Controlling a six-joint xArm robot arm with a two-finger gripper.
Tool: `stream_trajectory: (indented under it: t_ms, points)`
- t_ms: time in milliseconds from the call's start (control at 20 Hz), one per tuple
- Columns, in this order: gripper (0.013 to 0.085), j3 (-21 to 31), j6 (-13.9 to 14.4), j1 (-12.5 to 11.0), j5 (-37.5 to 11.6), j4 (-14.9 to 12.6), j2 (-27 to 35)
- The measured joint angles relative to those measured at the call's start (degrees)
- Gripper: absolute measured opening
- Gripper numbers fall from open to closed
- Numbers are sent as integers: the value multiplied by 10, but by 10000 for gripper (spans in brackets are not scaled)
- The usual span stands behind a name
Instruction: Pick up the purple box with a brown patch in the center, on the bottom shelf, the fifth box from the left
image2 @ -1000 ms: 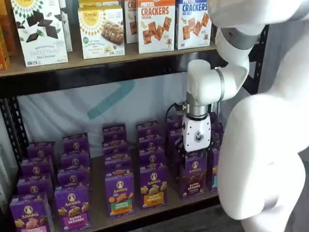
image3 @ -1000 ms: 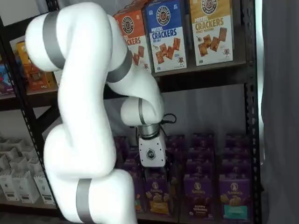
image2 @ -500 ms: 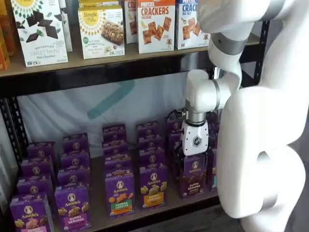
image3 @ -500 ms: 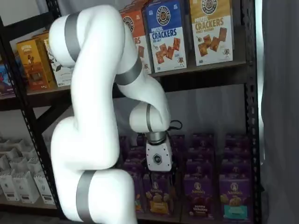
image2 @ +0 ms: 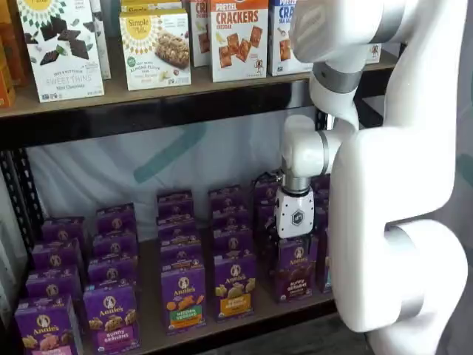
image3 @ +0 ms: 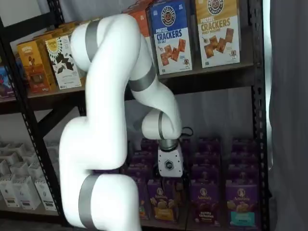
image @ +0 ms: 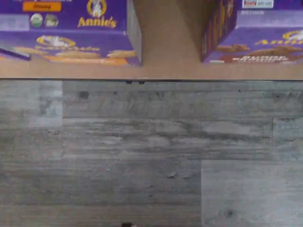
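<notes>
The purple box with the brown cookie patch [image2: 295, 270] stands upright in the front row of the bottom shelf [image2: 148, 314]. It also shows in a shelf view [image3: 204, 202] and in the wrist view [image: 255, 45], by the shelf's front edge [image: 165, 64]. My gripper [image2: 293, 240] hangs at the gap to the left of this box. In a shelf view it [image3: 169, 180] shows between the orange-band box and the brown one. Its white body shows plainly, but the black fingers are dark against the boxes; they are open.
A purple carton with a yellow-orange band [image2: 235, 285] stands to the left of the target and also shows in the wrist view [image: 71, 33]. A teal-band carton [image3: 240, 207] stands to its right. Cracker boxes [image2: 238, 37] fill the upper shelf. Grey plank floor [image: 151, 151] lies below.
The gripper has shifted sideways a little and sunk slightly over the front row. The arm's upper links have swung across both shelf views.
</notes>
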Motion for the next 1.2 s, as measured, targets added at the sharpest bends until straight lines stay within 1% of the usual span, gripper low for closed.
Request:
stream_trajectory:
  t_ms: [250, 450, 750, 900, 1000, 1200]
  points:
    - [850, -41, -4, -11, -4, -8, 44]
    - [850, -75, -19, -23, -4, -4, 77]
    - [850, -142, -33, -41, 10, -9, 135]
    - [850, -175, -38, -48, 18, -10, 161]
    - [850, -198, -46, -51, 22, -5, 178]
    - [850, -243, -50, -56, 28, -7, 210]
